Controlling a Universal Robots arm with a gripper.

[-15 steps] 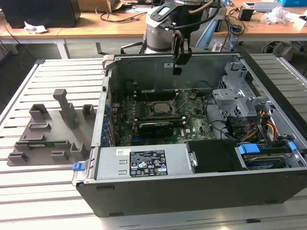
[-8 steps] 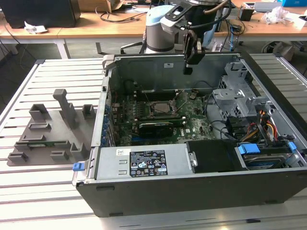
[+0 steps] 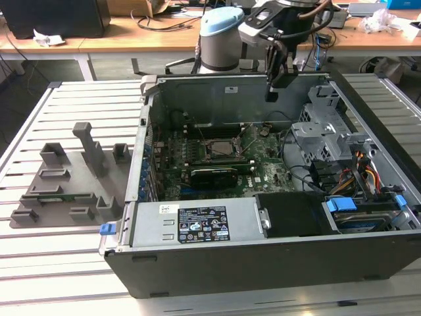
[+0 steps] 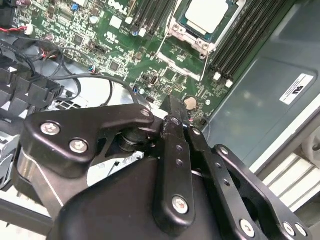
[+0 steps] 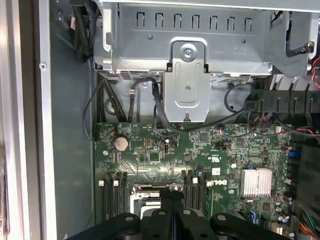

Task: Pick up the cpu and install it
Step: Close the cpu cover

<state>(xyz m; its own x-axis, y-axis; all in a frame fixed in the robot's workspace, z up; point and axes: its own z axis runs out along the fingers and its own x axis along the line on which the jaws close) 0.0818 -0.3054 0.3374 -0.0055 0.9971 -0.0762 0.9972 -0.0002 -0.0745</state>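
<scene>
Exterior view shows the gripper (image 3: 273, 92) over the open computer case (image 3: 263, 263), claw pressed together; second wrist view shows the cpu (image 4: 206, 13) in its socket (image 4: 196, 44).

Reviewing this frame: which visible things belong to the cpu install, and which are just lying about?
Job in hand:
cpu, sitting in the socket on the motherboard
gripper, shut and empty, above it

Lying about:
grey holder tray, beside the case
black expansion card
power supply
drive cage
</scene>
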